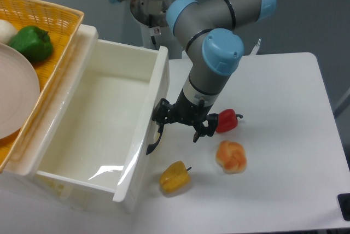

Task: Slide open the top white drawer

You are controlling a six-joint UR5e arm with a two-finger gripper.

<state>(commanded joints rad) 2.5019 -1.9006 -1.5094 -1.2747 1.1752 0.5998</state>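
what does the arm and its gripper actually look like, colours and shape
The arm is built from thick grey cylindrical links with rounded light-blue caps at the joints. The wrist narrows to a short grey tube with a pale band, ending in a small black gripper with two thin dark fingers. No loose cables or readable markings show.
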